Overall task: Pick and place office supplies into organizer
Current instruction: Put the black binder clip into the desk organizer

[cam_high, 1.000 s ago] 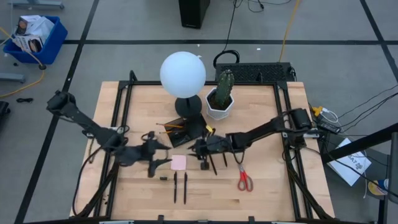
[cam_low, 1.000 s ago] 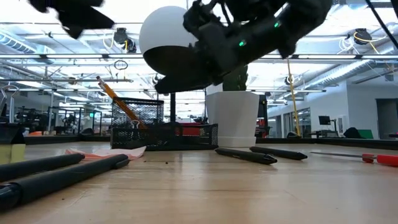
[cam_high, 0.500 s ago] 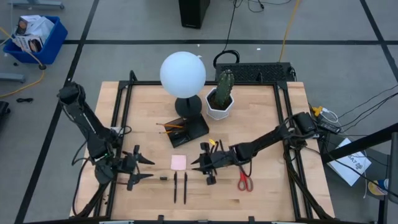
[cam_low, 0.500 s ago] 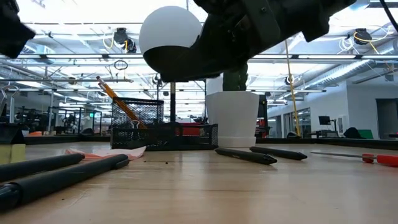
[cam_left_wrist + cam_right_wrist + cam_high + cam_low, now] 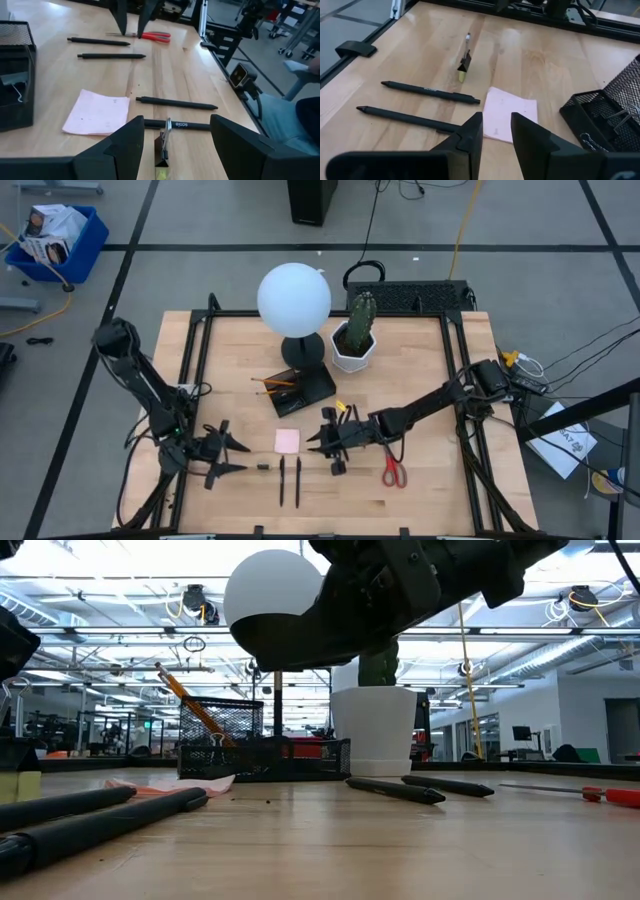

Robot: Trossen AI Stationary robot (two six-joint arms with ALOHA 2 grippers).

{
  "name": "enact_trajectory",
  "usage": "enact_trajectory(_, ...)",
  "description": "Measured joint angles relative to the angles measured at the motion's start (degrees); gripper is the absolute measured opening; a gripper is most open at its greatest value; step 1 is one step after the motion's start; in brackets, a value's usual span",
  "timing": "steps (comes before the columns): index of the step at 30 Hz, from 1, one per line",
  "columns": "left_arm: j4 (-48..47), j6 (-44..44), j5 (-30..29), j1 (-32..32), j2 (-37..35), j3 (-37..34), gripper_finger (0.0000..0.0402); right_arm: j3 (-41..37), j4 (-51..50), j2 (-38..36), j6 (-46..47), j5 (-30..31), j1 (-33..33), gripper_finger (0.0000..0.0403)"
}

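While the right gripper (image 5: pixel 318 443) waits part-closed and empty near the pink pad (image 5: pixel 287 441), the binder clip (image 5: pixel 262 466) lies at 3 o'clock of the spread left gripper (image 5: pixel 236 457) (the nearer one), long axis pointing along that line

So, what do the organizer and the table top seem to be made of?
The organizer looks like black wire mesh, probably painted metal: a fine open grid shows in its walls. The table top looks like light wood with a smooth, dull finish: pale grain and plank seams run across it.

Sticky-note pad (image 5: pixel 287 441) before organizer (image 5: pixel 301 390)
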Motion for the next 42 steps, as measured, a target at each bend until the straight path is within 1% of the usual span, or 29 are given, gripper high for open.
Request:
enact_trajectory(9,10.40,-0.67,-0.14,1.47,11.19,0.02,0.0232,0.00,-0.02,0.00,0.32,0.02,-0.14,0.0093)
enact_trajectory(15,14.25,-1.50,1.24,3.68,15.54,0.02,0.0232,0.00,-0.04,0.00,0.32,0.02,-0.16,0.0092)
enact_trajectory(19,16.16,-1.49,2.33,4.55,16.84,0.02,0.0232,0.00,-0.04,0.00,0.32,0.02,-0.16,0.0089)
enact_trajectory(24,18.08,-1.94,6.05,6.48,18.50,0.04,0.0232,0.00,-0.04,0.00,0.32,0.02,-0.16,0.0089)
enact_trajectory(34,19.32,-1.91,6.92,7.86,19.23,0.07,0.0232,0.00,-0.05,0.00,0.32,0.00,-0.16,0.0089)
enact_trajectory(38,19.32,-2.20,8.70,8.81,19.23,0.07,0.0232,0.00,-0.06,0.00,0.32,0.00,-0.16,0.0089)
enact_trajectory(42,19.27,-2.15,8.95,9.71,19.23,0.07,0.0232,0.00,-0.04,0.00,0.32,0.00,-0.16,0.0089)
